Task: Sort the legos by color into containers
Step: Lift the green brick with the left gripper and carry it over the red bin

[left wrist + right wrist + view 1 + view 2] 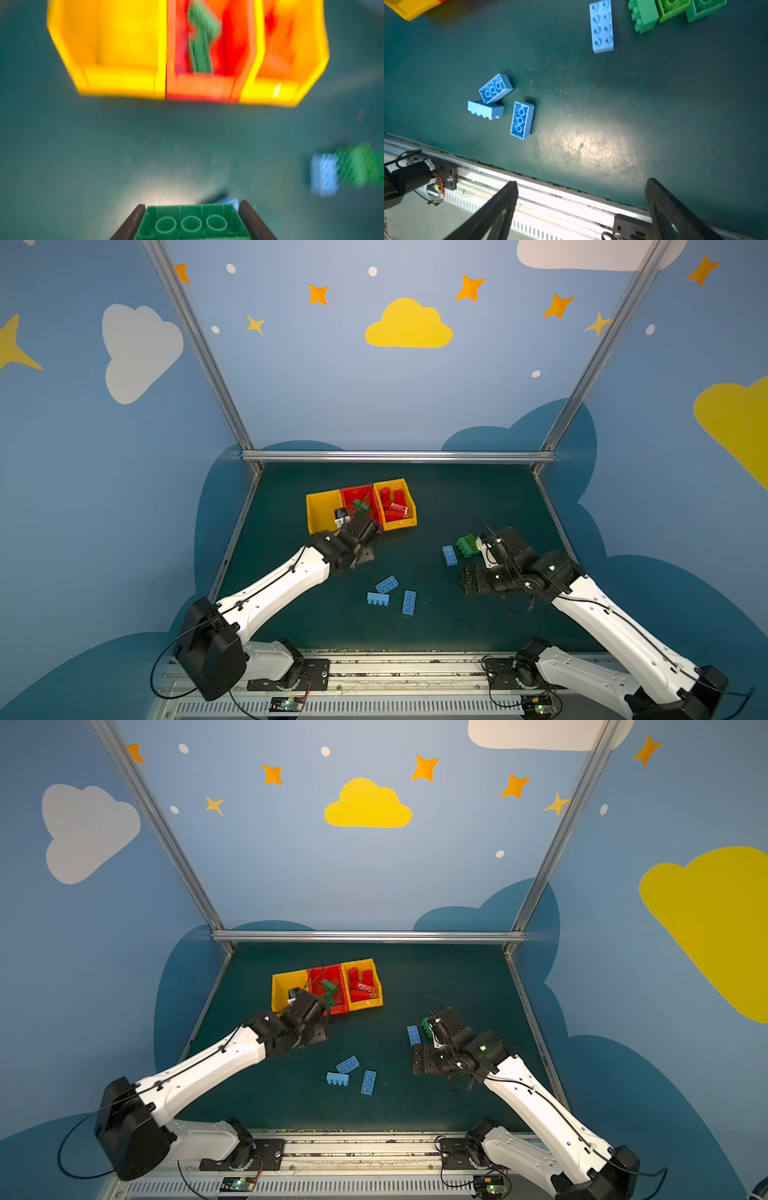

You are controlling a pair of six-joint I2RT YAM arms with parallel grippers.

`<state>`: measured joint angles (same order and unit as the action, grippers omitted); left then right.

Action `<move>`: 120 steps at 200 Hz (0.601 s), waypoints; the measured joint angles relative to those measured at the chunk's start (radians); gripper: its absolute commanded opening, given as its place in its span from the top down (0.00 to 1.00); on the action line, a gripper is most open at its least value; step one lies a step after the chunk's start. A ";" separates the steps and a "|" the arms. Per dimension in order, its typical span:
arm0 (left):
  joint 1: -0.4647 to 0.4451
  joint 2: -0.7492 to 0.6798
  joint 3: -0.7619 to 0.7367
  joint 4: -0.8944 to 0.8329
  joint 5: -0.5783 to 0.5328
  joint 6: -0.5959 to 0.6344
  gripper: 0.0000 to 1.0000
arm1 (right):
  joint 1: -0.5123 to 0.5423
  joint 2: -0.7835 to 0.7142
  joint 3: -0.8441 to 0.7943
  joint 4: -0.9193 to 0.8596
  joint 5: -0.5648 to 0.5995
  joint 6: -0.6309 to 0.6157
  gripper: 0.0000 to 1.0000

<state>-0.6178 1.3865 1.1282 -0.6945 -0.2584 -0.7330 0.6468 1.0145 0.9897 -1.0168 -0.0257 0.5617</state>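
Over the dark mat (104, 145), the left gripper (192, 204), clamped on a green brick (191, 225), should clear the rim of the red bin (205, 85) before releasing; the right gripper (581, 182) gapes empty.

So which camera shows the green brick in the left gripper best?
The left wrist view: the green brick sits close, hollow underside showing, clamped in the left gripper. In both top views the arm hides it; the right wrist view misses it.
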 measured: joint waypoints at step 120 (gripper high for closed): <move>0.315 0.911 0.992 -0.094 0.235 0.303 0.35 | -0.123 0.330 0.224 0.079 0.045 -0.050 0.07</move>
<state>-0.3027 2.2974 2.1204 -0.7887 -0.0231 -0.4301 0.5236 1.3441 1.2137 -0.9379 0.0189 0.5114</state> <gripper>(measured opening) 0.632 0.935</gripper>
